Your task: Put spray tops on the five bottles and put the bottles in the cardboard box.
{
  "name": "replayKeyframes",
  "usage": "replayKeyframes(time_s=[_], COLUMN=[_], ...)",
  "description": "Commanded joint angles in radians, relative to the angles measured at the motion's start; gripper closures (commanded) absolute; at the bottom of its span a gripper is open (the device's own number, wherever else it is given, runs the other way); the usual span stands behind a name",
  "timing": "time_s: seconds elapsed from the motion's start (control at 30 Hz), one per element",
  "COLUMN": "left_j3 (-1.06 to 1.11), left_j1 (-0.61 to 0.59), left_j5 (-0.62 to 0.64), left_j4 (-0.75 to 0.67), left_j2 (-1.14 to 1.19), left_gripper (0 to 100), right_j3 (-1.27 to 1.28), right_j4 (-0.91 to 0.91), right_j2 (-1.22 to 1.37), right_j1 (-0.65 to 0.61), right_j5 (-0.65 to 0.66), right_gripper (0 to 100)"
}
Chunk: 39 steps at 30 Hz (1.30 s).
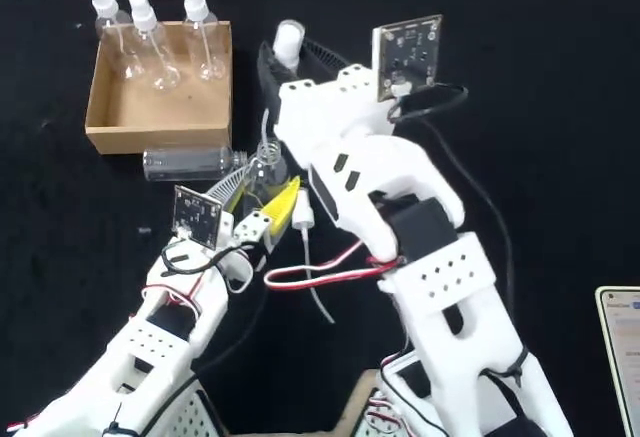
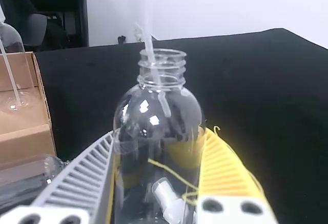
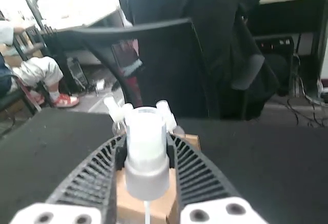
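My left gripper (image 1: 262, 195) is shut on a clear, uncapped bottle (image 1: 264, 169), held upright above the black table. In the left wrist view the bottle (image 2: 156, 142) sits between the grey and yellow fingers. A thin dip tube (image 2: 149, 29) runs down into its open neck. Above it, my right gripper (image 1: 288, 57) is shut on a white spray top (image 1: 288, 39), also seen between the black fingers (image 3: 146, 157). The cardboard box (image 1: 130, 117) at the back left holds three capped bottles (image 1: 160, 47). Another uncapped bottle (image 1: 190, 164) lies on its side in front of the box.
A loose spray top with its tube (image 1: 304, 219) lies on the table beside the left gripper. Red and white cables (image 1: 320, 272) cross between the arms. A phone (image 1: 622, 352) lies at the right edge.
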Motion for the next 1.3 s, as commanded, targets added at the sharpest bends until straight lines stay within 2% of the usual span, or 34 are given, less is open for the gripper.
replayKeyframes(time_s=[0.0, 0.1, 0.27, 0.53, 0.9, 1.07, 1.27], left_j3=[-0.002, -0.002, -0.004, -0.002, -0.002, -0.002, -0.001], left_j1=[-0.004, -0.002, 0.001, 0.004, 0.004, 0.004, 0.001], left_j5=[0.006, 0.006, 0.006, 0.006, 0.006, 0.006, 0.006], left_j4=[-0.018, -0.018, -0.018, -0.018, -0.018, -0.017, -0.014], left_j2=[-0.017, -0.017, -0.017, -0.017, -0.017, -0.017, -0.017], left_gripper=[97, 97, 97, 97, 97, 97, 97], right_j3=[0.005, 0.025, 0.102, 0.223, 0.226, 0.222, 0.217], right_j4=[0.064, 0.14, 0.15, 0.029, 0.017, -0.009, -0.017], right_j2=[-0.051, -0.074, -0.088, -0.094, -0.094, -0.087, -0.088], right_j1=[-0.012, -0.015, -0.015, -0.015, -0.017, -0.049, -0.08], right_j5=[0.009, 0.009, 0.009, 0.009, 0.011, 0.121, 0.14], right_gripper=[98.7, 98.7, 98.7, 98.6, 98.6, 98.6, 98.6])
